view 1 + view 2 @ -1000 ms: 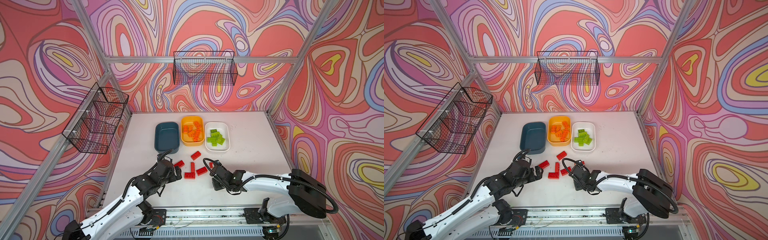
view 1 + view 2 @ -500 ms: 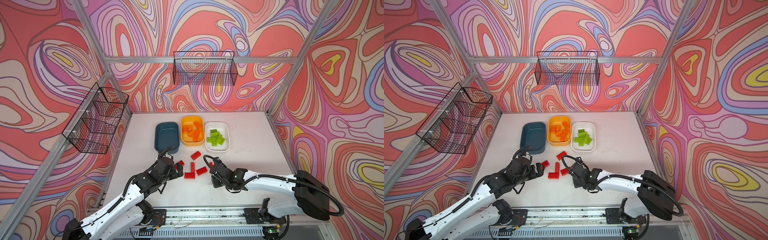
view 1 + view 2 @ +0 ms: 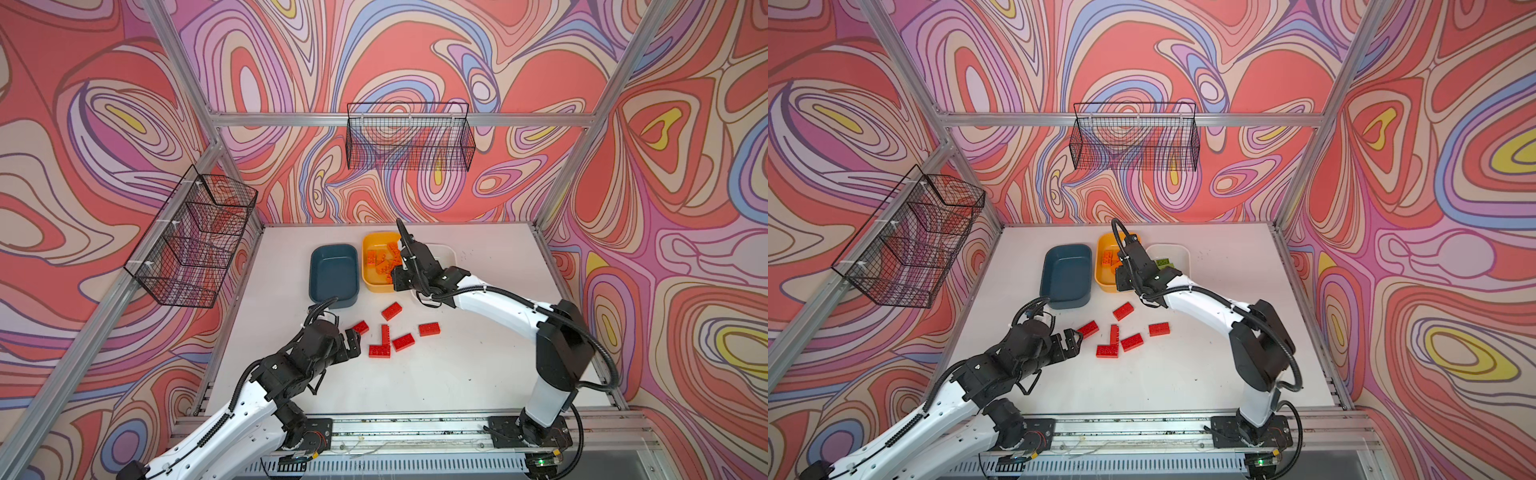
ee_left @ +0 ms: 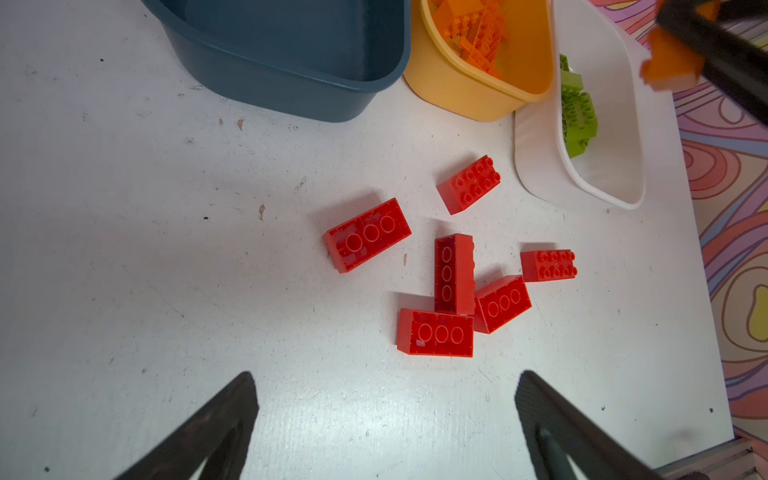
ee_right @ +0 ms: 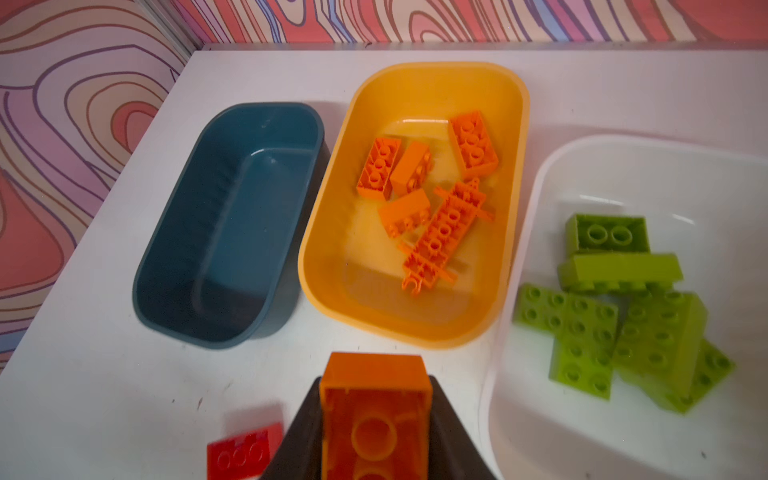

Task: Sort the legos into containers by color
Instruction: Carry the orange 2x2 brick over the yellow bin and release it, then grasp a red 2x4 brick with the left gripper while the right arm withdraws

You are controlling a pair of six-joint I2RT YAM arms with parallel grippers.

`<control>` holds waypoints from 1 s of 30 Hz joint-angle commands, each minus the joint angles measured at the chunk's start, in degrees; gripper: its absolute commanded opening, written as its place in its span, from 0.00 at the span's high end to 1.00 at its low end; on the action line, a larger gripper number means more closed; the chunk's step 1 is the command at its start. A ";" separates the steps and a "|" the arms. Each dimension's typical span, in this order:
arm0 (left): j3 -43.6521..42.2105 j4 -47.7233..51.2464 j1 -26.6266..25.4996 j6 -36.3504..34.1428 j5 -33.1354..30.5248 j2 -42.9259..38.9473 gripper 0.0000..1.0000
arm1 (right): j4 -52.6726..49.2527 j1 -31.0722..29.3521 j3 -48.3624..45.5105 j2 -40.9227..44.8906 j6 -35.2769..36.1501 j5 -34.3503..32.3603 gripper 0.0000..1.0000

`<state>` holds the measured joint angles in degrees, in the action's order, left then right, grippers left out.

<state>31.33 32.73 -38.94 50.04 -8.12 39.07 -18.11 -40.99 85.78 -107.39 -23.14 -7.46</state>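
Currently, stock as I count it, left to right.

1. Teal tray (image 5: 249, 216): empty, not one brick in it. I judge it is meant for red, the only colour without a tray so far.

2. My left jaws: wide apart and holding nothing, well above the counter (image 4: 166, 249), short of the red bricks (image 4: 367, 235).

3. Red bricks, six: all loose on the counter in front of the trays, none sorted. Three lie hollow side up and show three rings each. One lies on its long side, touching two of those. Two sit studs up, apart from the cluster.

4. Yellow tray (image 5: 374, 299): holds the orange bricks (image 5: 473, 143), four chunky blocks and one longer ribbed piece lying underside up. No other colour is among them.

5. My right jaws: clamped on one more orange brick (image 5: 374, 407), hollow end towards the wrist camera. It is held up off the counter, just short of the yellow tray's near rim.

6. White tray (image 5: 582, 166): holds the lime green bricks (image 5: 582, 332) in an overlapping heap, some studs up, some on edge. The overlap keeps me from an exact count.

Balance, by my reckoning: green looks done, and orange is done bar the brick in my grip. Red is untouched, so about a third of the lot is left.

All stock is glossy, blocky plastic with round studs, each brick far smaller than a tray.
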 commanded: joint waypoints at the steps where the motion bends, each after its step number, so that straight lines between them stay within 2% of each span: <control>1: -0.92 0.68 0.28 1.45 -0.21 0.57 0.00 | -1.52 1.77 6.38 -8.47 4.86 1.19 0.85; 3: -0.77 0.20 0.28 1.34 -0.31 2.18 0.00 | -2.96 2.08 11.80 -13.93 6.56 -0.44 0.80; 7: 0.78 -0.50 0.35 0.33 -0.86 6.90 0.00 | -5.05 2.41 19.81 -20.34 9.34 -1.02 0.53; 11: 3.26 -1.37 0.44 -1.23 -0.89 12.89 0.00 | -3.02 2.41 18.33 -16.64 10.73 0.33 0.18; 13: 4.45 -2.29 0.44 -1.45 -0.59 16.04 0.00 | -2.30 2.36 15.58 -13.19 10.91 0.79 0.05; 14: 4.88 -2.88 0.44 -1.44 -0.32 17.41 0.00 | -2.20 2.41 13.96 -11.55 10.84 0.80 0.02; 20: 8.74 -4.91 0.50 -0.37 0.26 26.65 0.00 | 1.82 2.40 -5.07 5.27 9.05 -0.03 0.02; 23: 10.84 -4.64 0.53 1.39 -1.60 30.97 0.00 | 3.90 2.41 -14.96 14.07 7.10 -0.19 0.02; 28: 15.96 -1.97 0.53 2.96 -3.66 38.41 0.00 | 9.14 2.41 -30.27 25.45 1.41 5.73 0.02; 30: 18.25 -0.19 0.53 3.26 -4.29 41.00 0.00 | 9.49 2.32 -34.27 29.23 0.43 5.17 0.02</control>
<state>46.65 29.02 -38.63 51.51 -9.85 77.82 -11.16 -38.48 55.70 -81.30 -19.49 -4.12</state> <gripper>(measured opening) 0.998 0.982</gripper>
